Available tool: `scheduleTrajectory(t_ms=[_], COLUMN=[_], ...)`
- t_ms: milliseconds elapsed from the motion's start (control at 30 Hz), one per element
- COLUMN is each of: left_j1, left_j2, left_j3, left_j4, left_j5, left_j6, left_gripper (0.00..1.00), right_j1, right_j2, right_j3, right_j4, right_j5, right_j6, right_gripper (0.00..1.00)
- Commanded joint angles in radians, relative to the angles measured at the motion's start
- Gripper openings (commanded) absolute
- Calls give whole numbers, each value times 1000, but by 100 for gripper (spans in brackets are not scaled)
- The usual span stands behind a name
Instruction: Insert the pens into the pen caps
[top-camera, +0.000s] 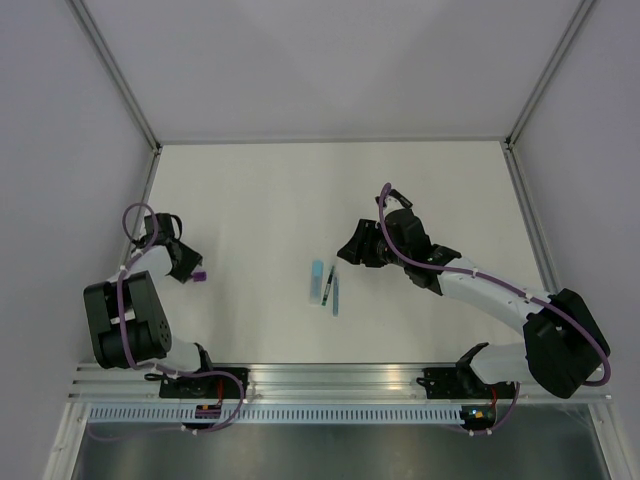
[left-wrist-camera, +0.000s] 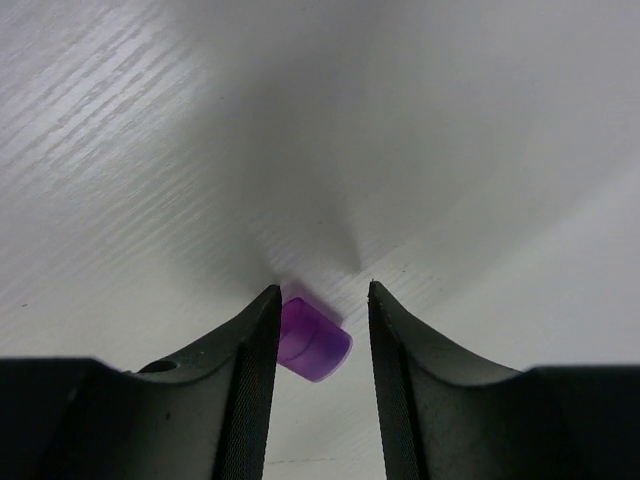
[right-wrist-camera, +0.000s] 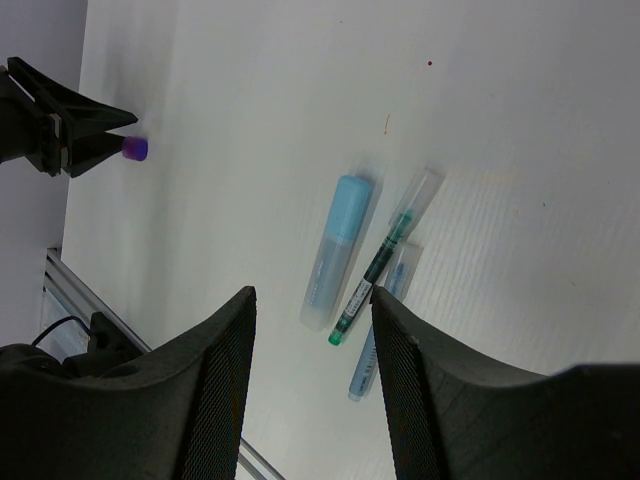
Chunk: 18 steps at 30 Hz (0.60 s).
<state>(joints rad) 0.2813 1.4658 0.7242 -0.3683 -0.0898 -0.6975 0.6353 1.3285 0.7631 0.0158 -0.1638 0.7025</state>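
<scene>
The purple cap (left-wrist-camera: 313, 340) lies on the counter (top-camera: 250, 200) at the left, between the parted jaws of the left end effector (left-wrist-camera: 322, 288). One finger touches it and the other stands just clear, so nothing grips it yet.

Its marker shows in no view, so that pairing looks undone.

Only the right wrist view details the highlighter (right-wrist-camera: 338, 250), dark pen (right-wrist-camera: 372, 275) and blue pen (right-wrist-camera: 380, 335), lying side by side mid-counter. The thin ones seem clear-capped, though I cannot be sure.

The right end effector (right-wrist-camera: 312, 292) hangs open and empty above them.
</scene>
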Motion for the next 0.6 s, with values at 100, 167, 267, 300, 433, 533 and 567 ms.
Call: scheduleTrajectory(t_ms=[100,167,267,300,433,533,567], left_j1=[-28,-66,-137,-154,-241,-309,-318], left_j2=[67,71,73,70,41,13,7], left_j3=[-60,-51,-22,-14,26,47,53], left_j4=[52,55,51,43,40,69,74], left_j5=[163,180,200,205,223,266,277], left_j6=[9,15,47,61,101,125,128], left_gripper=[45,45,49,50,54,56,56], right_j1=[1,1,0,0,1,0,0], right_j2=[-25,-25,-25,-25,-23,-25,-25], right_j3=[-4,-2,-5,-5,-4,-4,-4], right_j4=[38,38,39,39,39,39,39], right_j5=[-9,-9,-11,-11,-16,-16,-14], right_j6=[-11,-11,-11,-11,-12,-12,-12], right_gripper=[55,55,55,55,55,55,55])
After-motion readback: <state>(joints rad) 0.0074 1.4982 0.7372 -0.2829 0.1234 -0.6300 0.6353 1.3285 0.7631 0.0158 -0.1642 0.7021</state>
